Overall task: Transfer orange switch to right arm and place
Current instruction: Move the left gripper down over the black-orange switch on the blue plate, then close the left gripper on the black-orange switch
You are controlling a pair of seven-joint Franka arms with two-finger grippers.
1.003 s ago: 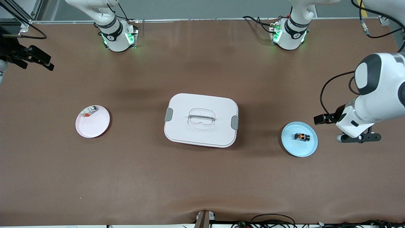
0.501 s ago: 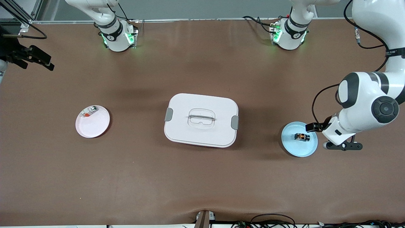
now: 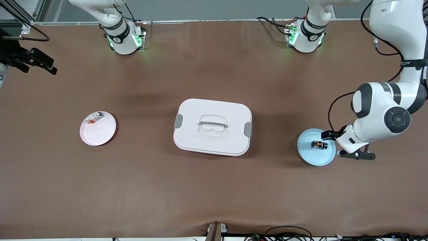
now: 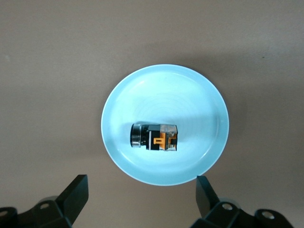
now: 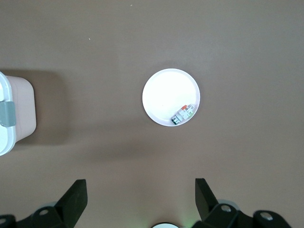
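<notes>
We are hovering our left gripper [image 4: 140, 199], fingers apart, over the pale blue plate [image 4: 209, 99] holding the tiny black orange-banded switch [image 4: 155, 137]; next we lower and pinch, while our right gripper [image 5: 137, 202] waits, spread

Both arms are glossy white with black joint bands; the left arm [image 3: 381, 110] trails black cables, bases glow green.
</notes>
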